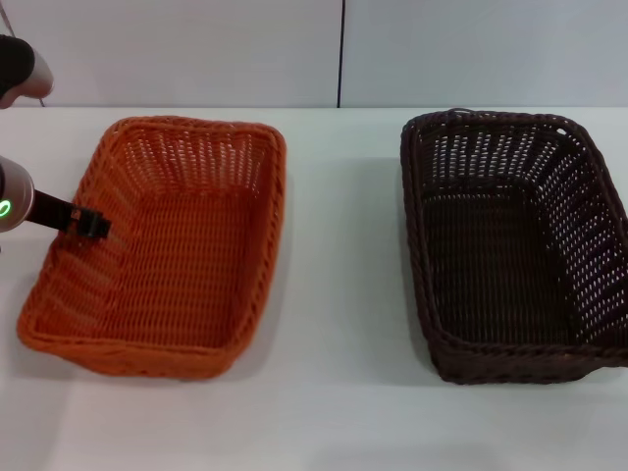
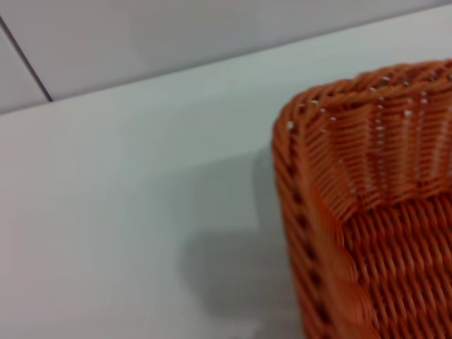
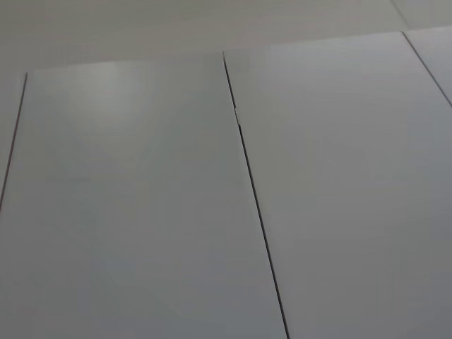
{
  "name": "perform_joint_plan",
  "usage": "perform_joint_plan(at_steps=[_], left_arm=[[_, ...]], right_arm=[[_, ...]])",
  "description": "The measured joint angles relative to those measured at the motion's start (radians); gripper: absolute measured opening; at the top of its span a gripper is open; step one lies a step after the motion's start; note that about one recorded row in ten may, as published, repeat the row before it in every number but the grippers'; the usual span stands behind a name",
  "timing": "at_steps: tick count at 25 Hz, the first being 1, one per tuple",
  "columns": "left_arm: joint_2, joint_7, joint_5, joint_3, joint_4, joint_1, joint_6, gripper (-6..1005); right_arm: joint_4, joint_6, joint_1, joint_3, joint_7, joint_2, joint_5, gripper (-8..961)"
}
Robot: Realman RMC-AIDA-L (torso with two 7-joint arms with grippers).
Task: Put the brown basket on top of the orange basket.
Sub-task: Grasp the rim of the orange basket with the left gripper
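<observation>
We judge the lift not yet begun. For a clean grasp we should take the brown basket (image 1: 512, 245) by its braided rim and raise it level. Left gripper (image 1: 90, 223) sits at the orange basket's (image 1: 162, 245) left wall; jaws mostly open, closing. Baskets well apart on the tabletop (image 1: 339, 294). Right gripper unseen.

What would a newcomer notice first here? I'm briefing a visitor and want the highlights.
Two same-sized woven baskets sit apart on the white table: the bright orange basket on the robot's left and the dark brown basket on its right, both empty and not yet stacked. The left tool reaches in over the orange basket's left rim. The right tool is out of view.
</observation>
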Motion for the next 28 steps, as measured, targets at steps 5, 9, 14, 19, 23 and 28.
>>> perform_joint_plan(at_steps=[5, 9, 14, 19, 23, 28], left_arm=[[0.0, 0.0, 0.005, -0.003, 0.008, -0.004, -0.002, 519], [0.0, 0.001, 0.006, 0.001, 0.002, -0.003, -0.008, 379], [0.0, 0.016, 0.007, 0.003, -0.013, -0.006, -0.026, 279], [0.0, 0.053, 0.006, 0.006, -0.072, -0.005, -0.049, 256], [0.001, 0.115, 0.006, 0.02, -0.158, 0.018, -0.073, 245], [0.001, 0.255, -0.002, 0.006, -0.28, 0.024, -0.157, 218]], right_arm=[[0.001, -0.003, -0.001, 0.0, 0.0, 0.0, -0.001, 813], [0.001, -0.003, -0.001, 0.0, 0.0, 0.0, -0.002, 813], [0.001, -0.001, 0.002, 0.0, 0.0, 0.0, -0.003, 813], [0.0, -0.003, 0.005, 0.0, 0.0, -0.001, -0.003, 813], [-0.003, -0.007, 0.005, 0.003, 0.006, -0.001, -0.003, 813], [-0.011, -0.011, 0.003, 0.01, 0.046, -0.003, 0.0, 812]])
